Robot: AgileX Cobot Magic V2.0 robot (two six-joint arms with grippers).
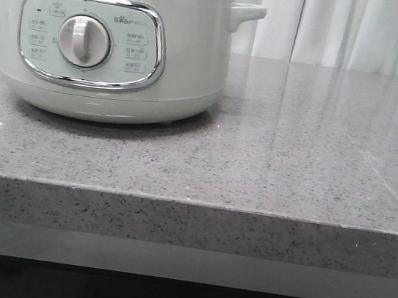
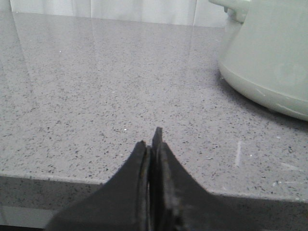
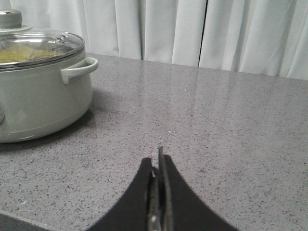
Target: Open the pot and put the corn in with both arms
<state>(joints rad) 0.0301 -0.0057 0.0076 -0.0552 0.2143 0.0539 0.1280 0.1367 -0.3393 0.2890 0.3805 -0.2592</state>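
Note:
The pale grey-green pot [image 1: 110, 40] stands on the grey counter at the left, its dial [image 1: 84, 42] facing me and its metal-rimmed glass lid [image 3: 33, 45] closed. Something yellow shows dimly through the lid in the right wrist view; I cannot tell what it is. No corn cob is clearly in view. The pot's lower wall also shows in the left wrist view [image 2: 269, 57]. My left gripper [image 2: 153, 144] is shut and empty near the counter's front edge, left of the pot. My right gripper [image 3: 156, 163] is shut and empty over the counter, right of the pot. Neither gripper shows in the front view.
The speckled grey counter [image 1: 295, 148] runs right of the pot to its front edge [image 1: 191, 206]. White curtains [image 3: 216, 29] hang behind the counter. The pot's side handle [image 3: 79, 70] sticks out toward the right.

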